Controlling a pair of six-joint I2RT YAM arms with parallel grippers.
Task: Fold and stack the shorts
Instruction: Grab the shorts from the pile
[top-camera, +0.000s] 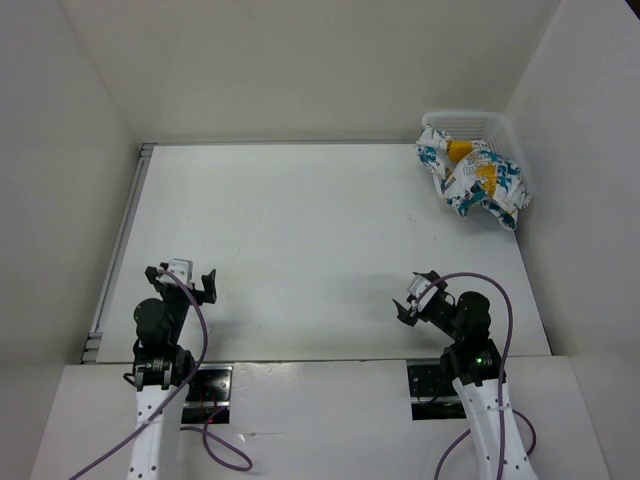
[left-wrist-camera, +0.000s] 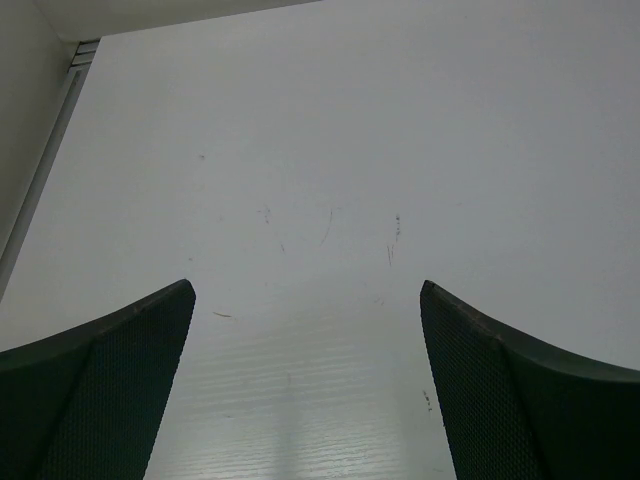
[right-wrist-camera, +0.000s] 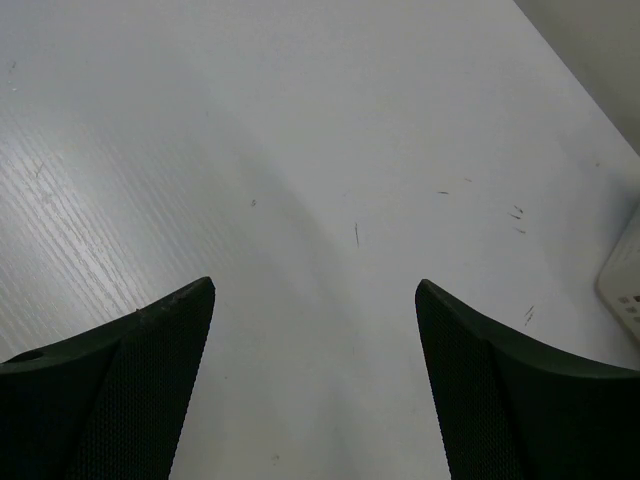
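Observation:
The shorts (top-camera: 478, 183), white with yellow-orange, teal-blue and black patches, lie crumpled in and over the front of a white mesh basket (top-camera: 478, 123) at the table's far right corner. My left gripper (top-camera: 181, 279) is open and empty near the front left of the table. My right gripper (top-camera: 417, 299) is open and empty near the front right, far from the shorts. In the left wrist view my gripper (left-wrist-camera: 306, 300) shows only bare table between its fingers. The right wrist view shows the same for my right gripper (right-wrist-camera: 315, 295).
White walls enclose the table on the left, back and right. A metal rail (top-camera: 120, 250) runs along the table's left edge. A bit of the basket (right-wrist-camera: 625, 275) shows at the right edge of the right wrist view.

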